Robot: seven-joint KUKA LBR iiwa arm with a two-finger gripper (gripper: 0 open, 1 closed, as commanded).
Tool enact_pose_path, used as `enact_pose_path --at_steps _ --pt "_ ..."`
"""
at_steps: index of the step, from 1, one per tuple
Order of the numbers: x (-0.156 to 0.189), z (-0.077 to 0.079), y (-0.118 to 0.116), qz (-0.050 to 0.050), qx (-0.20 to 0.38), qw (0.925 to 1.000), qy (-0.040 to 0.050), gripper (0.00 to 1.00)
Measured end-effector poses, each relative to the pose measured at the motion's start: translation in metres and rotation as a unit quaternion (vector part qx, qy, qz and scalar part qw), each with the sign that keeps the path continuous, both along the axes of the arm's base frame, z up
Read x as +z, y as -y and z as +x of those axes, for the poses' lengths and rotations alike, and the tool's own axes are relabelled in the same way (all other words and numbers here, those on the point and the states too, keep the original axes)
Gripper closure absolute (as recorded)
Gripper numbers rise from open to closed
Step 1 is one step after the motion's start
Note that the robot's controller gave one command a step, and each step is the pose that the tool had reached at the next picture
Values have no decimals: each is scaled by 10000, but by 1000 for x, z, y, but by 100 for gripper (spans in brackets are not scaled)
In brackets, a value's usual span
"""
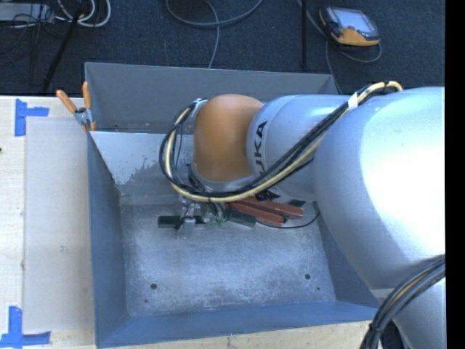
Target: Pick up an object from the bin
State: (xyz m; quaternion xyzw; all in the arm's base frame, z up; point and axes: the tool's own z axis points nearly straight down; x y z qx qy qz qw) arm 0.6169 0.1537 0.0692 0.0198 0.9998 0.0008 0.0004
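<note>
My gripper (189,217) is down near the bin floor at the back middle, under the arm's wrist. A small dark piece (170,222) juts out to its left just above the floor; I cannot tell whether it belongs to the gripper or is a loose thing. Right of the gripper lies a long reddish-brown thing (266,211) with dark edges, partly hidden under the arm. A small green bit (219,220) shows between it and the gripper. Whether anything is held is hidden.
The arm reaches in from the right and covers the bin's back right part. The grey floor in front and to the left of the gripper is bare metal, with sloping walls all round.
</note>
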Motion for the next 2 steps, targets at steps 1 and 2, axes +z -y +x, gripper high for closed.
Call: enact_pose_path --at_steps 1,2 --pt "61 2 0 6 -7 10000 30 100" --pt "93 3 0 4 -12 10000 17 100"
